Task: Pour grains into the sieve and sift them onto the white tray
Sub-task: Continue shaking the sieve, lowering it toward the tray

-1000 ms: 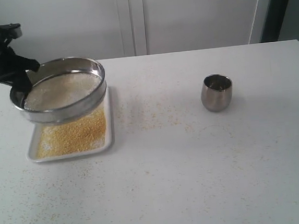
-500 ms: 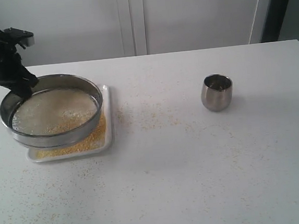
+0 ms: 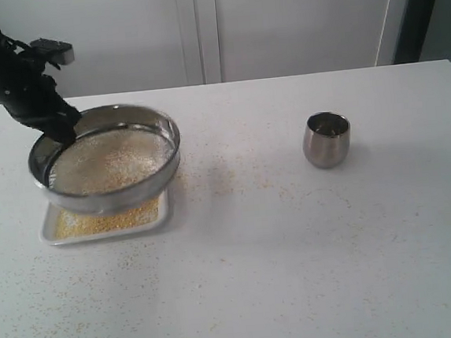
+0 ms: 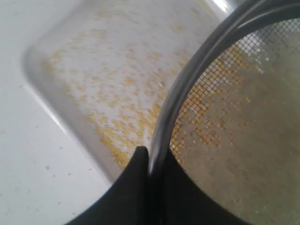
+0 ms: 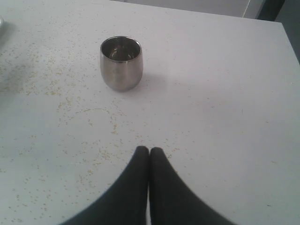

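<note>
My left jaws are clenched on the far-left rim of the sieve (image 3: pixel 111 201), one finger inside the ring and one outside. I hold it in the air just above the tray (image 3: pixel 109 234). My right jaws are pressed together on nothing, hanging over the worktop (image 3: pixel 298 273) short of the cup (image 3: pixel 327 139).

The grains (image 3: pixel 110 159) lie spread across the mesh, pale and sandy. A yellow layer of fines covers the tray floor below. The sieve overhangs the tray's right edge, and loose grains already dot the worktop there.

I judge this to be the sifting itself. To do it well, I should centre the ring over the tray, because anything falling from the overhanging part will miss it. Short, level, side-to-side shakes suit best, since a tilt would heap the grains against one wall. The rim is thin and smooth, so my grip must be firm and my strokes small.
</note>
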`<act>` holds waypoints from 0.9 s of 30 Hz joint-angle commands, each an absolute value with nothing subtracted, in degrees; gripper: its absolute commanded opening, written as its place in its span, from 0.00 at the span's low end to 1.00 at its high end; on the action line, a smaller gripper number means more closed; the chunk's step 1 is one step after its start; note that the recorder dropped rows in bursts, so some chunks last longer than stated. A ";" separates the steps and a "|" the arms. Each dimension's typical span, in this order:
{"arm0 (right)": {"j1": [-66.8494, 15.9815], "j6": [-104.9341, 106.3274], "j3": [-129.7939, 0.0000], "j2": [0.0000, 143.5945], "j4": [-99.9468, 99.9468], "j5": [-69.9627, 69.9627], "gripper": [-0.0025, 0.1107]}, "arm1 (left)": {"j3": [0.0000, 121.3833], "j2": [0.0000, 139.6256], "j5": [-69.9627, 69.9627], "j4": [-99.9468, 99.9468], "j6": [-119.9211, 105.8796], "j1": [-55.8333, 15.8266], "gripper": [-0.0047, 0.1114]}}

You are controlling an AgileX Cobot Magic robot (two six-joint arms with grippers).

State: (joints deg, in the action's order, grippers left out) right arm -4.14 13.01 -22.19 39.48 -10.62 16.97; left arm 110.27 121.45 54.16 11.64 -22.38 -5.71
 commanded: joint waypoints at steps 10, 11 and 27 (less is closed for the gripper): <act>-3.94 13.27 -22.50 39.48 -10.67 16.61 0.02 | 110.72 121.41 55.70 20.44 -26.19 -2.94 0.04; -3.94 13.27 -22.50 39.48 -10.67 16.61 0.02 | 110.72 121.41 53.34 19.19 -19.63 -2.41 0.04; -3.94 13.27 -22.50 39.48 -10.67 16.61 0.02 | 110.72 121.67 61.42 19.62 -37.33 -1.47 0.04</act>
